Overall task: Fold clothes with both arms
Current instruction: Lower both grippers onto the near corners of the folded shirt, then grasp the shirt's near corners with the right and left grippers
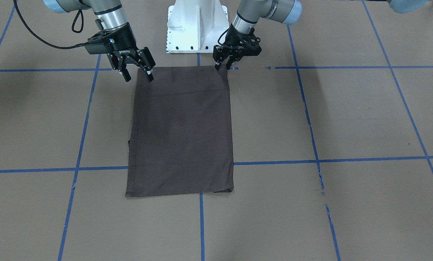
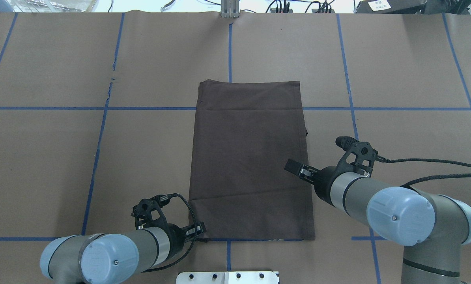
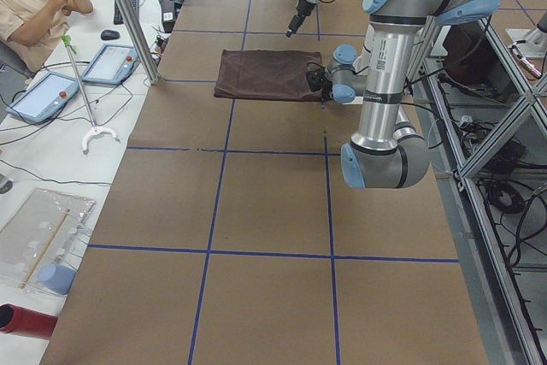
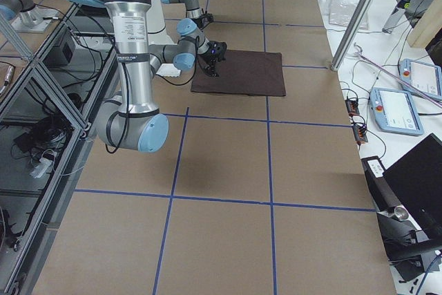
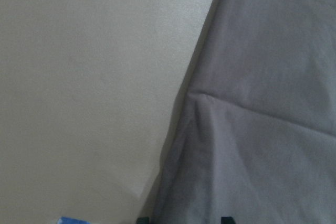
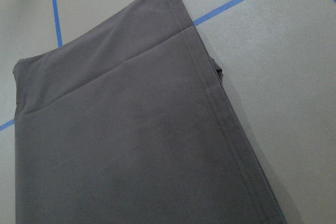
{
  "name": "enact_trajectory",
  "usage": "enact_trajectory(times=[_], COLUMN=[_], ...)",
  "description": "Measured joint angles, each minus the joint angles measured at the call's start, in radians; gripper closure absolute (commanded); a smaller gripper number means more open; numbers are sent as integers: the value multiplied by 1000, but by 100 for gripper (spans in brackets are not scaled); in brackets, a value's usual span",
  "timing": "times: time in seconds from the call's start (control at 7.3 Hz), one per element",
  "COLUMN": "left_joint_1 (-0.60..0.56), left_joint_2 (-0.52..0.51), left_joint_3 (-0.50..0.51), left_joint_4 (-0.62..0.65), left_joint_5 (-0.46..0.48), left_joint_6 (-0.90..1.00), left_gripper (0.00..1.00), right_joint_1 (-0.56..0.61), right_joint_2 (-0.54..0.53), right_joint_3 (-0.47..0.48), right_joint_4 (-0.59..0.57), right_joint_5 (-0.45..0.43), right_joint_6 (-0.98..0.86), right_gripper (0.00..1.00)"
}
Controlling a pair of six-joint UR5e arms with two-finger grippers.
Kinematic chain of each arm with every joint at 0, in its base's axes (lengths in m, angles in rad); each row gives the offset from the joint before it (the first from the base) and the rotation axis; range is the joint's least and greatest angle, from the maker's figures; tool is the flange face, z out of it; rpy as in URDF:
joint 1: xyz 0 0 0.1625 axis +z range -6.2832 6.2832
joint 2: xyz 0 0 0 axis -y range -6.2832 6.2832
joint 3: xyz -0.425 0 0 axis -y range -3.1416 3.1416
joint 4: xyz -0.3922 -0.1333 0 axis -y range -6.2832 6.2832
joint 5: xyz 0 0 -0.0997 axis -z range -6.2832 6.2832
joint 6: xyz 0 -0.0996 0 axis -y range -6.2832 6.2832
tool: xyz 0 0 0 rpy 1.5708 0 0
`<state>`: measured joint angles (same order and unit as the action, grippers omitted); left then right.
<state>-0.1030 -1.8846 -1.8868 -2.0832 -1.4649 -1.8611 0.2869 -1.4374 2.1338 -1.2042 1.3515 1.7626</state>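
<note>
The shirt is laid flat on the table just in front of the pedestal, already narrowed to a long rectangle. No sleeves, collar or logo are seen, so the side folds are judged to be done. A small nub of cloth is left poking out along the long edge on the robot's right.

The left gripper is set low at the shirt's near corner on the robot's left. In the left wrist view its fingertips are seen apart, at a narrow gap, with the cloth edge between them. A firm pinch is not shown, and the corner lies flat on the table. The right gripper is held wide, empty, poised above the other near corner and clear of the cloth.

The task is judged to be about midway. The lengthwise fold is left to do: both near corners are to be gripped, raised together and carried over toward the far hem, perhaps more than once. Before that, the right gripper has to be brought down onto its corner, and the nub may need tucking in
</note>
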Motion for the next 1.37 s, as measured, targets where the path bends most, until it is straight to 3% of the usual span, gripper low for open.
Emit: enact_trajectory(times=[0.14, 0.27, 0.96, 1.37], left_joint_1=[0, 1, 3, 1], left_joint_2=[-1, -1, -3, -4], left_joint_3=[1, 1, -7, -10], left_joint_4=[0, -1, -2, -2], left_joint_5=[0, 0, 1, 8], left_joint_6=[-2, -5, 1, 2], left_gripper=[83, 100, 100, 100], right_joint_1=[0, 0, -21, -136], right_joint_2=[0, 0, 9, 40], right_joint_3=[0, 0, -2, -1], right_joint_4=[0, 0, -30, -222], right_joint_5=[0, 0, -13, -77], right_joint_6=[0, 0, 77, 333], right_gripper=[0, 0, 7, 2])
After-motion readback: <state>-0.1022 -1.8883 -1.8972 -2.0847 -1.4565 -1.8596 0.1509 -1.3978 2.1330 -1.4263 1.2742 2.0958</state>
